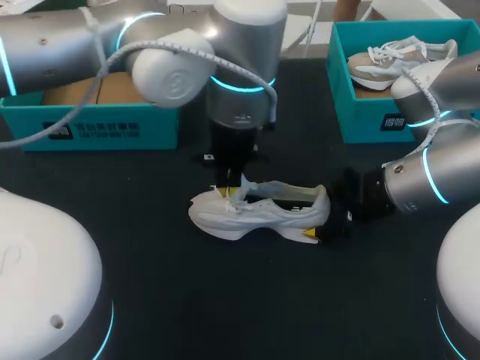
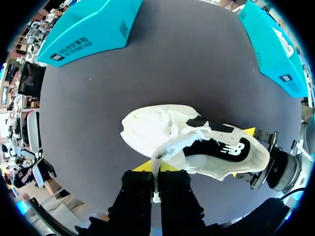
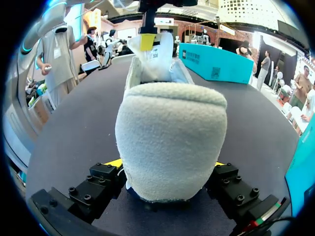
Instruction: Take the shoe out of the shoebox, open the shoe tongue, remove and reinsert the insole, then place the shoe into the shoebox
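A white shoe (image 1: pixel 259 214) stands upright in the middle of the black table, toe to the left. My left gripper (image 1: pixel 229 190) comes straight down over its laces. In the left wrist view that gripper (image 2: pixel 156 169) is shut on the shoe's tongue (image 2: pixel 172 145), which is pulled up out of the shoe (image 2: pixel 147 128). My right gripper (image 1: pixel 324 219) holds the heel from the right. In the right wrist view the fuzzy heel (image 3: pixel 170 128) fills the gap of the right gripper (image 3: pixel 167 164), with a finger pressed on each side.
A teal shoebox (image 1: pixel 97 127) stands at the back left, showing a brown interior. A second teal shoebox (image 1: pixel 360 112) at the back right holds another pale shoe (image 1: pixel 397 60). Bare black tabletop (image 1: pixel 225 300) lies in front of the shoe.
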{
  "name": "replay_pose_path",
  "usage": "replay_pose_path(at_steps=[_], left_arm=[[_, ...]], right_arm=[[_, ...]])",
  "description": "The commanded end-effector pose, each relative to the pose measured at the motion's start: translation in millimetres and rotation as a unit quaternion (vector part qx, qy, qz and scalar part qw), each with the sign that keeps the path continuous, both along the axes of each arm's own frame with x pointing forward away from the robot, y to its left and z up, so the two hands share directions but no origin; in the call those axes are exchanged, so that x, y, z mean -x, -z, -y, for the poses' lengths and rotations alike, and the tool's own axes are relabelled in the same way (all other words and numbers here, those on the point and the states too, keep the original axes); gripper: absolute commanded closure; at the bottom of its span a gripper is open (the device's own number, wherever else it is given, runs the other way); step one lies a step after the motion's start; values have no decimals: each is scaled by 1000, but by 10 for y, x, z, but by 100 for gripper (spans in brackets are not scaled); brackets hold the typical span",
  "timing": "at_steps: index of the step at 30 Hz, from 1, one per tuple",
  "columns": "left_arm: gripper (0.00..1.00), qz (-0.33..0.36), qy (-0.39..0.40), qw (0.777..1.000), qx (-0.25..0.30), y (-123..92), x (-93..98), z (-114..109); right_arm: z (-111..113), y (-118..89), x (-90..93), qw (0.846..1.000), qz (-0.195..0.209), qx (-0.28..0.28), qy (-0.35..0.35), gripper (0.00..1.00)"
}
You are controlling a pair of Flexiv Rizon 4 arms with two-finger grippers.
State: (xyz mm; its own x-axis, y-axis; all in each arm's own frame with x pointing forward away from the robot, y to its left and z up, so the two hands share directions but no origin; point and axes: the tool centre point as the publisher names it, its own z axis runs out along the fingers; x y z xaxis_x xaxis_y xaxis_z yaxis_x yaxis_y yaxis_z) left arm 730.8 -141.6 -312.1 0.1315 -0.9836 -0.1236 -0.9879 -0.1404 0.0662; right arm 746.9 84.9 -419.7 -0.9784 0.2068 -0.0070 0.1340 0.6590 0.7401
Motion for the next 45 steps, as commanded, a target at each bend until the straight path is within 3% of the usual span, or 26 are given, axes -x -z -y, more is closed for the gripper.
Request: replay_pose_path(at_steps=[1, 9, 16, 18, 21, 22, 23, 30, 31, 33, 38, 40, 42, 43, 44, 45], left_arm=[[100, 1, -18, 1000, 19, 27, -32, -204], [100, -15, -46, 999, -12, 316, -31, -439], [100, -40, -70, 996, -26, 632, -7, -514], [73, -45, -76, 996, -28, 686, -6, -515], [46, -49, -77, 995, -31, 722, -2, -515], [12, -50, -77, 995, -30, 723, -2, -516], [0, -50, -77, 995, -30, 702, 4, -522], [0, -49, -51, 997, 31, 277, 38, -540], [0, -43, -27, 998, 48, 86, 43, -522], [0, -39, 6, 997, 62, -91, 47, -485], [0, -49, 101, 990, 88, -384, 44, -384], [0, -52, 220, 969, 101, -612, 47, -284], [0, -61, 284, 950, 113, -730, 45, -237], [0, -82, 352, 925, 120, -796, 46, -199], [0, -87, 376, 914, 125, -833, 44, -185], [0, -118, 451, 875, 129, -912, 47, -152]], right_arm=[[5, 142, -27, 880, -312, -67, -352, 100], [5, 142, -27, 880, -312, -67, -352, 100], [5, 142, -27, 880, -312, -67, -352, 100], [5, 142, -27, 880, -312, -67, -352, 100], [5, 142, -27, 880, -312, -67, -352, 100], [5, 142, -27, 880, -312, -67, -352, 100], [5, 142, -27, 880, -312, -67, -352, 100], [5, 142, -27, 880, -312, -67, -352, 100], [5, 142, -27, 880, -312, -67, -352, 100], [5, 142, -27, 880, -312, -67, -352, 100], [5, 142, -27, 880, -312, -67, -352, 100], [5, 142, -27, 880, -312, -67, -352, 100], [5, 142, -27, 880, -312, -67, -352, 100], [5, 142, -27, 880, -312, -67, -352, 100], [5, 142, -27, 880, -312, -67, -352, 100], [5, 142, -27, 880, -312, -67, -352, 100]])
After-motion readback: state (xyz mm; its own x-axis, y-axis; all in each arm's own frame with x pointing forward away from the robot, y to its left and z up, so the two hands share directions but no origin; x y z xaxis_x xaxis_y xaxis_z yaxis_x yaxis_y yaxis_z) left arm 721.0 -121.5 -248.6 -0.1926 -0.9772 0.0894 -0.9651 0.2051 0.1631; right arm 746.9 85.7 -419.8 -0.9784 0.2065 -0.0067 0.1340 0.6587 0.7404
